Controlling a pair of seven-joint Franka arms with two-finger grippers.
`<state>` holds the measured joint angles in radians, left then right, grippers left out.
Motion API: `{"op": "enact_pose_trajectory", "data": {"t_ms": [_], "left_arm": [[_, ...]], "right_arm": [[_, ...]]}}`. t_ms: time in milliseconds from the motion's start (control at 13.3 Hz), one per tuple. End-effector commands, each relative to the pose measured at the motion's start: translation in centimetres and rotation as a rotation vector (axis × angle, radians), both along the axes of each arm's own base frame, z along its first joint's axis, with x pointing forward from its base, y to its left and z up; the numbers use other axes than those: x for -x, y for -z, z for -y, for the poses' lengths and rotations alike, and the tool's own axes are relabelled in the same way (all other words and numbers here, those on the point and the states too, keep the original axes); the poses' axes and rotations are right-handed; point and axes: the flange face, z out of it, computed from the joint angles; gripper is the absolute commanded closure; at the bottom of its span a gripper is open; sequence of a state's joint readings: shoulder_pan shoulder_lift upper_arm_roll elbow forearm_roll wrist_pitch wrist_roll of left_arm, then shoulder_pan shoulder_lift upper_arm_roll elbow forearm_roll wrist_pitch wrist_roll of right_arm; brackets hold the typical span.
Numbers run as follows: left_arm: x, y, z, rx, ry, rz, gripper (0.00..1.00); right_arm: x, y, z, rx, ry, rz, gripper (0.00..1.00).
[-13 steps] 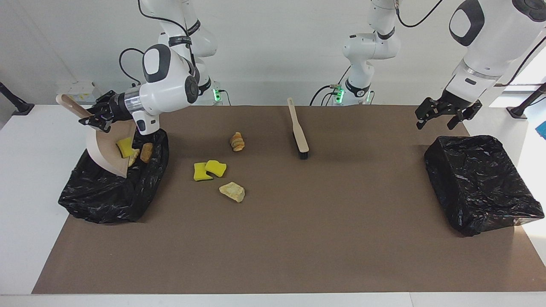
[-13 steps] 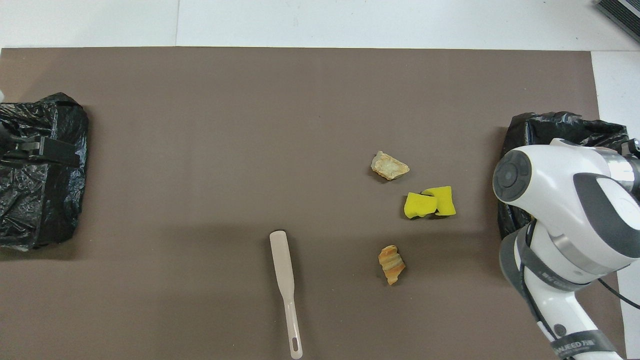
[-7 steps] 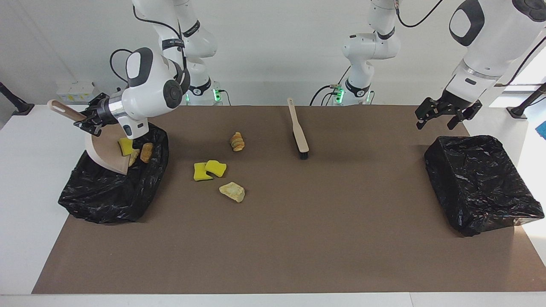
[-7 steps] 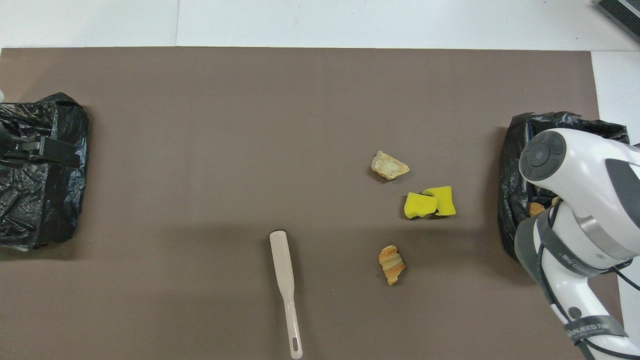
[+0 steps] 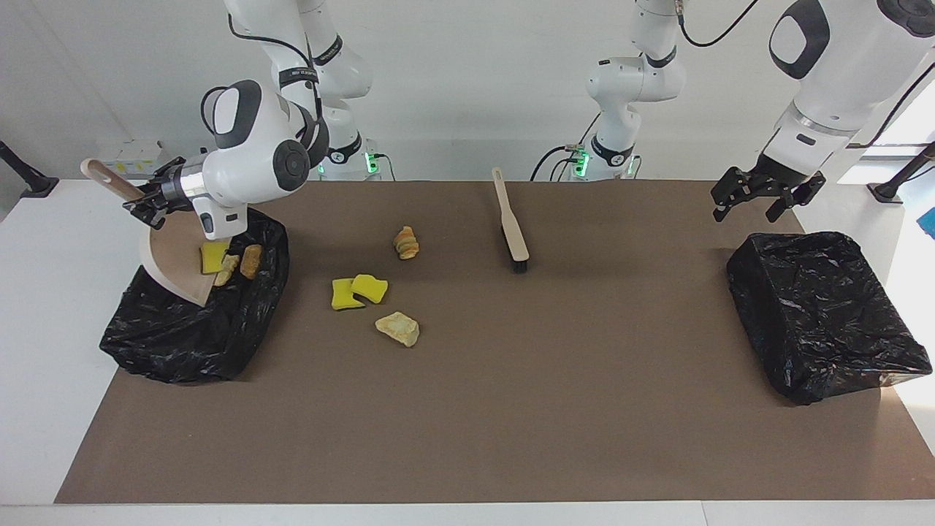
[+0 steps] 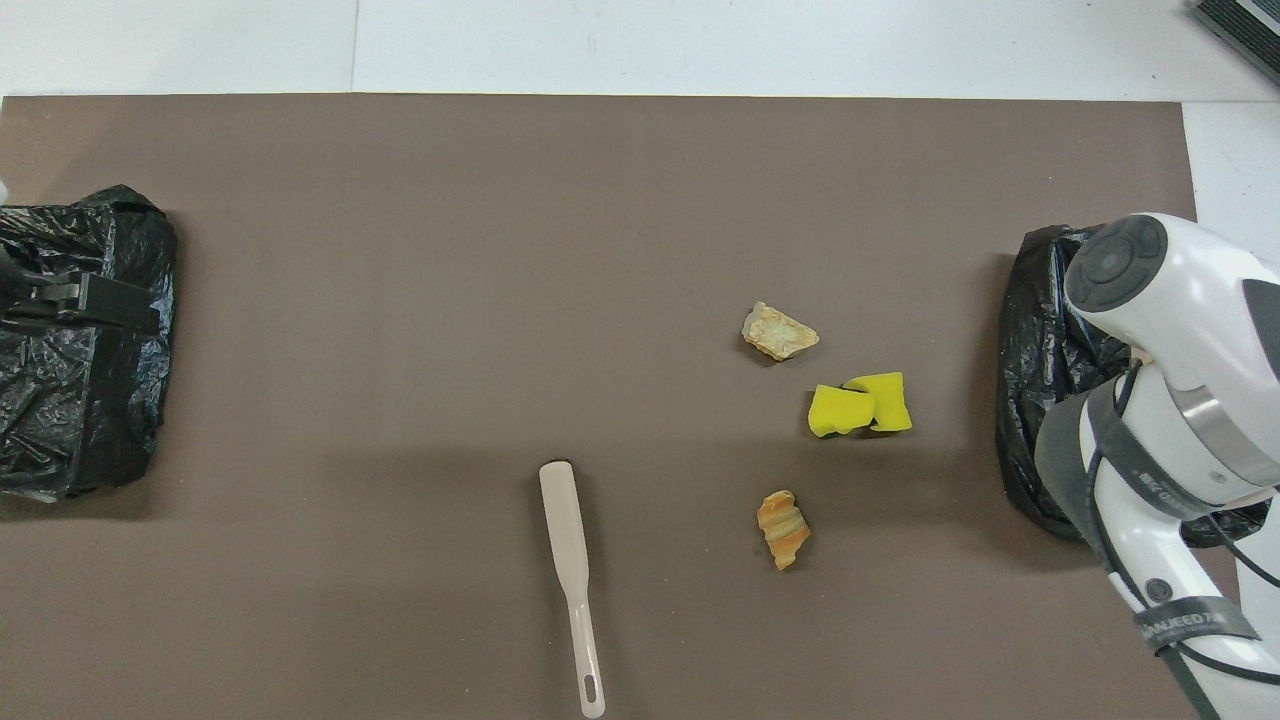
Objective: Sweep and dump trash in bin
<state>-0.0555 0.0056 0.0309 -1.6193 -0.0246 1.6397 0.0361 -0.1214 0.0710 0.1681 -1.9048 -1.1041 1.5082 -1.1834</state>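
Changed since a second ago: the right arm has swung toward its own end of the worktop, carrying the dustpan with it; the yellow chunk still lies at the pan's lower lip with two tan lumps. All else unmoved.

Facing view.
- Right gripper [image 5: 150, 201]: clamped on the dustpan's wooden handle, over the bin at the right arm's end.
- Dustpan [image 5: 172, 257]: tilted steeply, mouth down into the bin.
- Yellow sponge chunk [image 5: 214, 256]: at the pan's lower edge.
- Two tan lumps [image 5: 241, 264]: just beside it, at the bag's rim.
- Black-bagged bin [image 5: 186, 329]: on the brown mat [image 5: 511, 409].
- Loose trash on the mat: croissant-like lump [image 5: 406, 242]; two touching yellow sponge pieces [image 5: 359, 291]; pale bread lump [image 5: 398, 329], the farthest of these from the robots.
- Brush [image 5: 510, 230]: lying flat near mid-worktop, bristles away from the robots.
- Left gripper [image 5: 756, 201]: fingers apart, holding nothing, waiting above the worktop by the second black-bagged bin [image 5: 822, 314].

Overhead view.
- Right arm's white links cover most of its bin [image 6: 1035, 350]; gripper and dustpan hidden.
- Left gripper [image 6: 45, 300]: over the other bin [image 6: 90, 400].
- Sponge pair [image 6: 860, 405], croissant lump [image 6: 783, 528], bread lump [image 6: 778, 332], brush [image 6: 570, 570]: all on the mat.
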Motion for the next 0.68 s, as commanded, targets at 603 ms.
{"op": "enact_pose_trajectory", "data": {"t_ms": [603], "left_arm": [[0.3,-0.4,-0.3,-0.013,-0.003,0.016,0.00]], "right_arm": [[-1.2,-0.8,-2.0,-0.036,-0.191,-0.232,1.00]]}}
